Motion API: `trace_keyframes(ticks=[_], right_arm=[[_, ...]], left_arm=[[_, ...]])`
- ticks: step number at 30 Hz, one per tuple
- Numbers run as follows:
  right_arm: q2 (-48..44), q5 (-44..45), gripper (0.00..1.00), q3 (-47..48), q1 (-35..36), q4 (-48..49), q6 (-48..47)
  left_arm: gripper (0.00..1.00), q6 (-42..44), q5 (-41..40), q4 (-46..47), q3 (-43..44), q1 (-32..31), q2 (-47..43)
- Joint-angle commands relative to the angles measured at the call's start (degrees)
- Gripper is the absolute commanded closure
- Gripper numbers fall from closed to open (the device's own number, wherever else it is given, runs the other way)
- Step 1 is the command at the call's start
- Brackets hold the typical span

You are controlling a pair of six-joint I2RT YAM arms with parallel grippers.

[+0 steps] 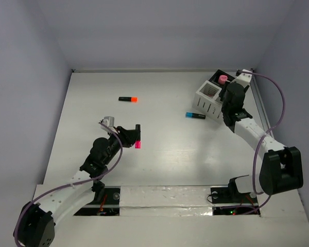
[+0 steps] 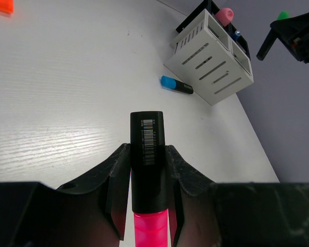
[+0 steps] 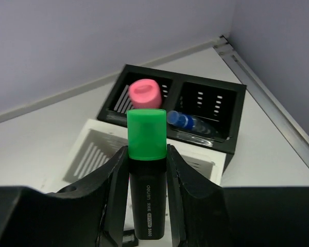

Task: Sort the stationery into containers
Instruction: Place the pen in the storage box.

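Observation:
My left gripper (image 2: 148, 149) is shut on the black barrel of a pink-capped highlighter (image 2: 148, 139), held well above the table left of centre (image 1: 138, 144). My right gripper (image 3: 147, 149) is shut on a green-capped highlighter (image 3: 147, 135), cap pointing away from the wrist. It hangs over the far edge of the white slatted box (image 3: 92, 149), which joins the black box (image 3: 232, 103). A pink-topped piece (image 3: 145, 94) stands in the black box's left cell and a blue pen (image 3: 188, 122) lies in its right cell. On the table lie a blue-capped highlighter (image 1: 195, 115) and an orange-capped highlighter (image 1: 128, 99).
The containers (image 1: 208, 100) sit at the back right, close to the right wall and its rail (image 1: 262, 108). The blue-capped highlighter (image 2: 176, 85) lies just in front of the white box's slatted side. The back wall runs behind them.

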Motion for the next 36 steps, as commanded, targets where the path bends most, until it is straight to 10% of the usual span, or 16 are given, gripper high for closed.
trace_keyframes(ticks=[1,10,20,26,30,32,36], right_arm=[[2.10,2.56,0.99,0.11,-3.01,8.36,-0.94],[10.63,-1.66,0.95,3.36,-7.16,9.59,-0.07],[4.93,-6.49,0.33,-0.77,-7.16,8.72,4.50],[-0.17,-9.66,0.20,-1.21,-7.16,6.17,6.96],[-7.89,-15.10,0.43,-3.22,-7.16,2.39,12.40],[-15.07,-19.75,0.99,-6.91,-7.16,0.64,16.52],[-27.84,-22.23,1.00,-14.12,-6.54,-3.22,19.10]], left_arm=[[1.00,0.35,0.60,4.77,1.84,-1.31,-0.49],[1.00,0.79,-1.15,5.21,3.16,-2.98,0.74],[1.00,1.31,-2.92,6.53,6.85,-6.05,5.31],[1.00,2.02,-8.35,7.67,9.84,-10.36,10.04],[1.00,3.51,-11.17,10.13,15.62,-13.44,16.55],[1.00,5.00,-11.88,11.45,18.88,-14.49,22.32],[1.00,9.22,-13.11,12.25,30.80,-15.99,32.28]])
